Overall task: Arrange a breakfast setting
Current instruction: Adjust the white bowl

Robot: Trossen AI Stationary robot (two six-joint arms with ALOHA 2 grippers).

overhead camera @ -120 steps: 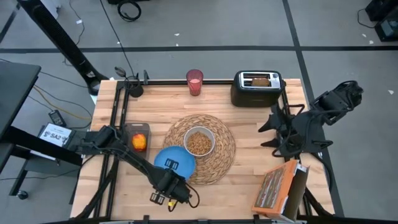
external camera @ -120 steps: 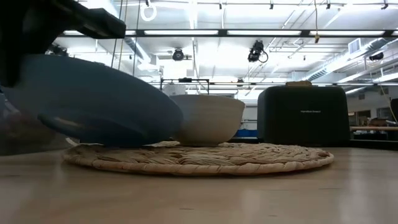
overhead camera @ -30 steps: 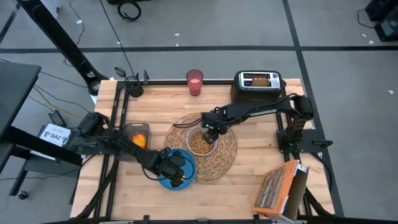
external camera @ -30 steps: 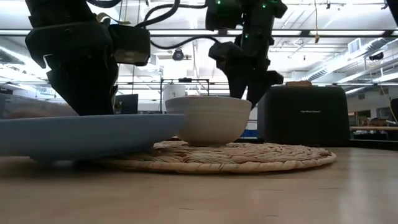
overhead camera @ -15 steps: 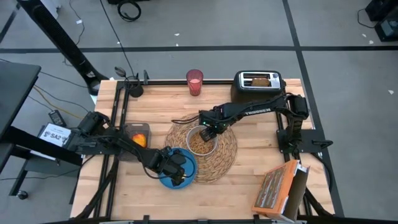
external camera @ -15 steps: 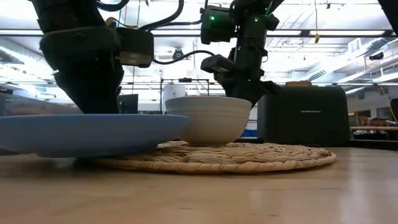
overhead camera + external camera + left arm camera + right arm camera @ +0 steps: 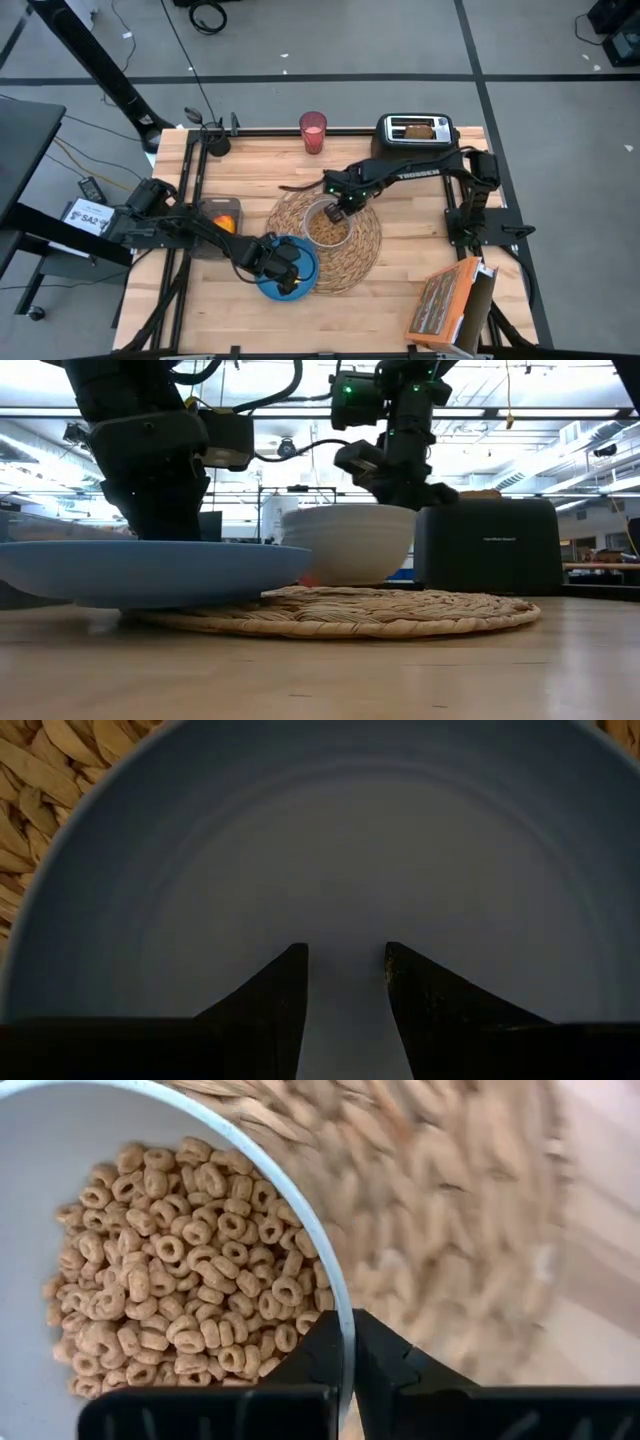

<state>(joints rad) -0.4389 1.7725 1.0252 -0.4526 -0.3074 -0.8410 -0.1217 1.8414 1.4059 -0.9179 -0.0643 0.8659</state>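
Right gripper (image 7: 345, 1342) just clamped the small white cereal-filled bowl's (image 7: 326, 226) rim and lifted it — left gripper (image 7: 345, 982) pinches the round blue plate (image 7: 281, 266).

My tabletop (image 7: 400, 270) is pale wood in glued strips, matt. The placemat (image 7: 400, 610) is coarse woven straw, rough and ridged. My bowl (image 7: 60, 1140) looks like smooth white glazed ceramic, holding dry, matt cereal rings (image 7: 170, 1270). The plate (image 7: 320, 850) is smooth blue with a soft sheen. My fingers (image 7: 270, 1010) are dark, matt plastic.
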